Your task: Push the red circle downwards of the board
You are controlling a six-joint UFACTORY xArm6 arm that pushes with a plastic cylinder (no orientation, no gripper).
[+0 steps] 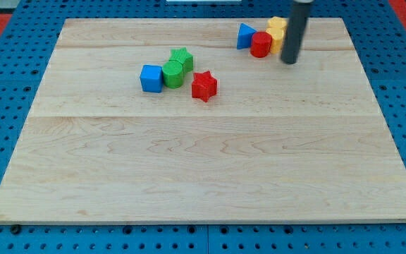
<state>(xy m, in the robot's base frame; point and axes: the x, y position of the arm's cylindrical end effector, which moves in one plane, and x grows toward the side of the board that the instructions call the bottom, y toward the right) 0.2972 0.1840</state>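
The red circle (261,44) stands near the view's top right of the wooden board (203,155). A blue triangle (245,36) touches its left side and two yellow blocks (277,32) sit behind and to its right. My tip (289,62) is just to the right of the red circle and slightly below it, next to the yellow blocks; the dark rod rises out of the view's top.
A cluster lies at the upper middle: a blue cube (151,78), a green cylinder (173,73), a green star (182,58) and a red star (204,86). A blue pegboard (5,70) surrounds the board.
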